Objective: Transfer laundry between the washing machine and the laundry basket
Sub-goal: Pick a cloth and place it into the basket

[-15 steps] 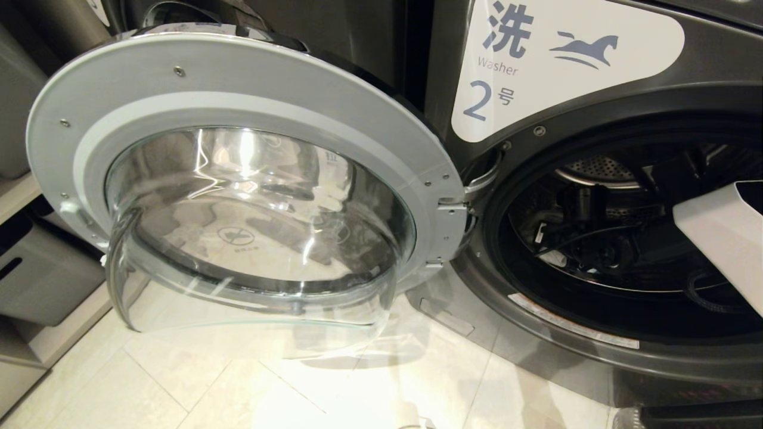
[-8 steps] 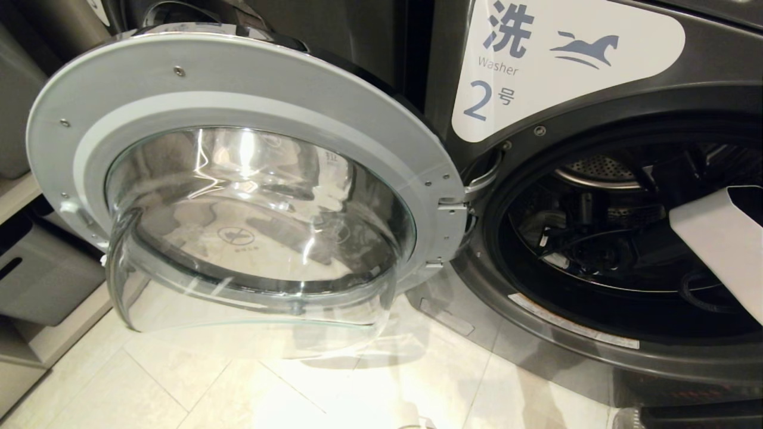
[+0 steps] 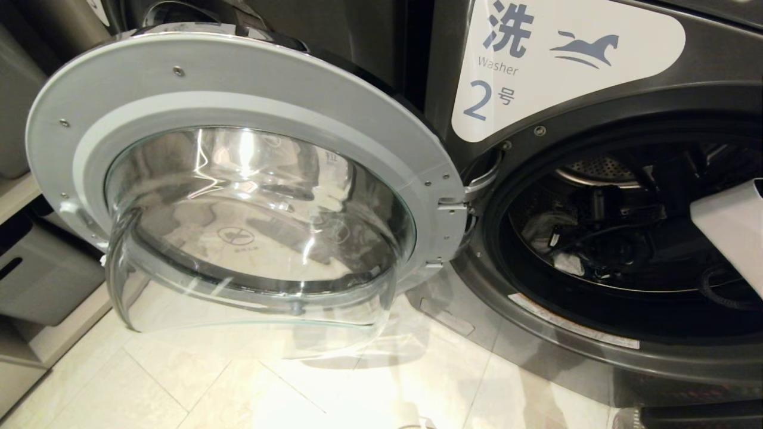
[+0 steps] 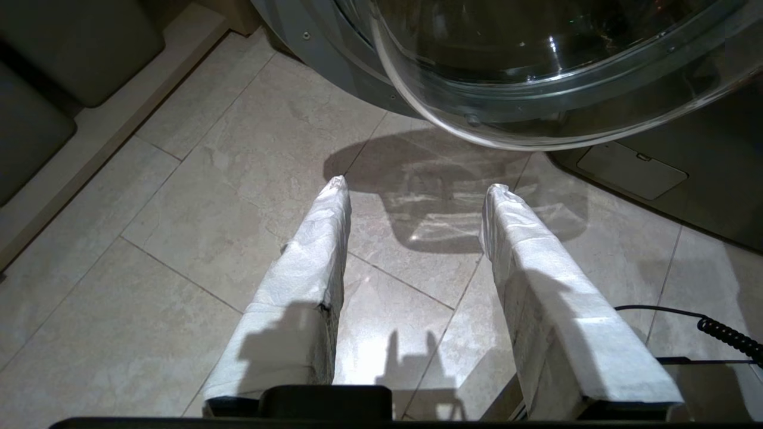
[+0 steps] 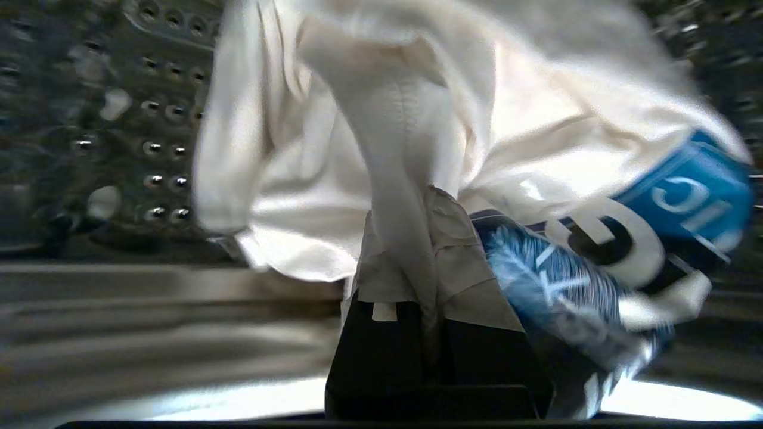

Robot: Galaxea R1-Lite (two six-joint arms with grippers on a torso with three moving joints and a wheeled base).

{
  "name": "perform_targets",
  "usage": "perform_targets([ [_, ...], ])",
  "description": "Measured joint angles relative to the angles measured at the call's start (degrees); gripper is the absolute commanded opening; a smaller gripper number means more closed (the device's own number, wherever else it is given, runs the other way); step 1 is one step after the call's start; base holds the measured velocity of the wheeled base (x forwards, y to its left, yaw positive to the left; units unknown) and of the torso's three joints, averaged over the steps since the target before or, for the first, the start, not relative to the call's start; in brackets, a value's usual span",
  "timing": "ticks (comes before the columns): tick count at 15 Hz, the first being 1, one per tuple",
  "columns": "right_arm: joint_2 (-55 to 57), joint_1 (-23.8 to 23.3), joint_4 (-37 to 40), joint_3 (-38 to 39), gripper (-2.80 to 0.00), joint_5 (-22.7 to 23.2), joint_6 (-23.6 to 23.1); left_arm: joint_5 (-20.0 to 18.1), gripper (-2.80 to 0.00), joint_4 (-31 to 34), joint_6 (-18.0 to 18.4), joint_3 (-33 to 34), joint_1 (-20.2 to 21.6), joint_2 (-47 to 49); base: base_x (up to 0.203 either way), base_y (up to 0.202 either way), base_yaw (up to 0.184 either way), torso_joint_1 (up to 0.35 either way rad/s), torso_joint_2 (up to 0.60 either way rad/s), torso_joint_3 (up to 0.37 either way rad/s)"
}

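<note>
The washing machine (image 3: 703, 89) marked 2 stands with its round glass door (image 3: 250, 196) swung wide open. My right arm (image 3: 730, 229) reaches into the dark drum from the right edge. Inside, my right gripper (image 5: 424, 205) is shut on the laundry, a white garment (image 5: 381, 119) with a blue and black print (image 5: 602, 262). The cloth bunches between the fingers and hangs against the perforated drum wall (image 5: 155, 149). My left gripper (image 4: 417, 186) is open and empty over the floor tiles, just below the door glass (image 4: 536, 71). The laundry basket is out of view.
Grey bins (image 3: 42, 274) on low shelving line the left side beyond the open door. The door sticks far out over the pale tiled floor (image 3: 238, 387). A coiled black cable (image 4: 727, 336) lies near the left gripper.
In the head view the right arm's white link has shifted slightly to the right. A little more pale cloth now shows low in the drum. The left arm has kept still.
</note>
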Motion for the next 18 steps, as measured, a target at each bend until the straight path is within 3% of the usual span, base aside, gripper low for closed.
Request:
perform_targets([
  [7,-13.1,2.7,-1.2,14.9,-2.80,0.3,-5.9,0.0,-2.80,0.0,0.0,0.0,0.0,0.0,0.000,0.000,0.000,0.000,0.00,0.000],
  [12,-22.0,6.0,-8.8,31.1,-2.80,0.1,-10.1,0.0,-2.80,0.0,0.0,0.0,0.0,0.0,0.000,0.000,0.000,0.000,0.00,0.000],
  [18,-34.9,10.9,-16.6,46.9,-2.80,1.5,-22.2,0.0,-2.80,0.0,0.0,0.0,0.1,0.0,0.000,0.000,0.000,0.000,0.00,0.000],
])
